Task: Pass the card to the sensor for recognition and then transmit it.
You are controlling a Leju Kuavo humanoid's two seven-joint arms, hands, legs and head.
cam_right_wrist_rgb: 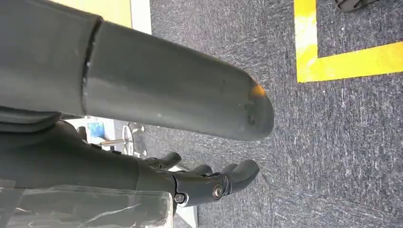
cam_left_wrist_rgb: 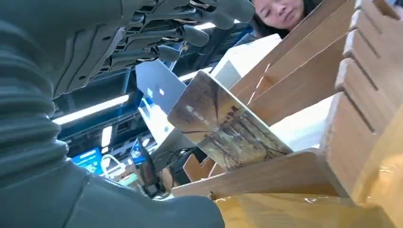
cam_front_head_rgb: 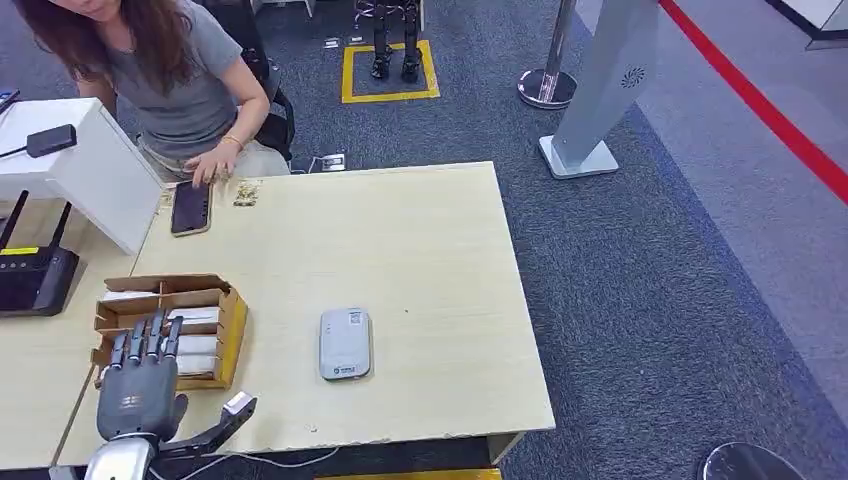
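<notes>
At the lower left of your head view, your left hand hovers over the near end of the cardboard box, its fingers spread apart and holding nothing. In your left wrist view a card stands tilted in a slot of that box. Your right hand hangs over the carpet with loosely curled, empty fingers. The grey sensor lies mid-table. At the upper left, a person touches a phone.
</notes>
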